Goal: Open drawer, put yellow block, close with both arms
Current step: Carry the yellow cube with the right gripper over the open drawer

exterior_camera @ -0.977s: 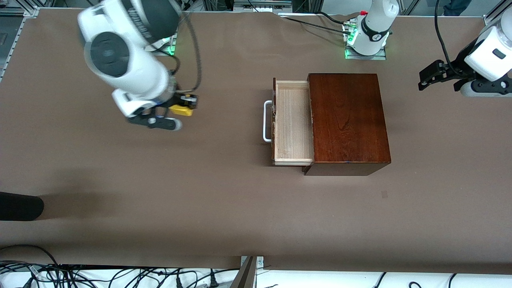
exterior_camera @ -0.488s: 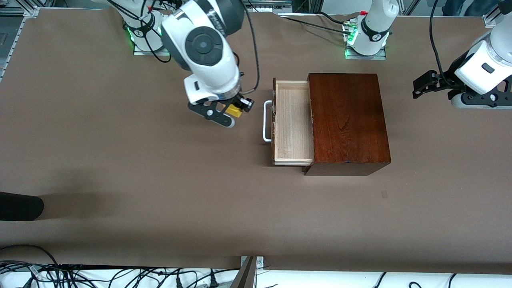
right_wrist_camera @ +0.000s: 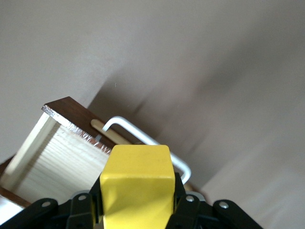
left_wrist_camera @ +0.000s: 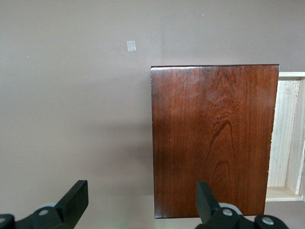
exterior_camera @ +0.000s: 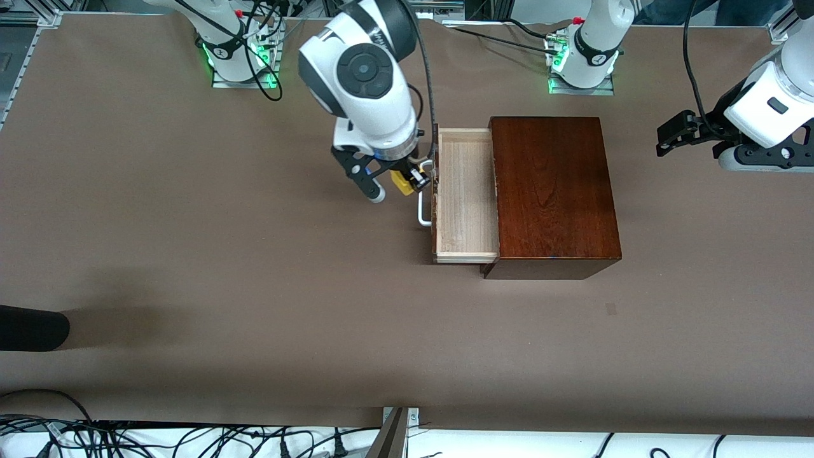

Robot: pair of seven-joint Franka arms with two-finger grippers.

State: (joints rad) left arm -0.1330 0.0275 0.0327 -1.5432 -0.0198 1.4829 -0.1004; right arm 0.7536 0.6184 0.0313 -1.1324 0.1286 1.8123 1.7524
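Yellow block (exterior_camera: pixel 402 182), a small bright cube, is held up in the air, just over the white bar handle (exterior_camera: pixel 423 210) of the open drawer (exterior_camera: pixel 465 194).

It is pinched tight by the right gripper (exterior_camera: pixel 407 181), whose two black fingers are closed on its sides. To be dropped well, the block should be carried a little more toward the dark shiny wooden box (exterior_camera: pixel 553 191), until it hangs over the pale wood tray, then lowered and let go gently. The drawer's long side runs from the robots' bases toward the front camera, and its handle points toward the right arm's end of the brown table (exterior_camera: pixel 191 267). The left gripper (left_wrist_camera: pixel 138 210) waits above the table beside the box, its fingers spread wide and holding nothing.
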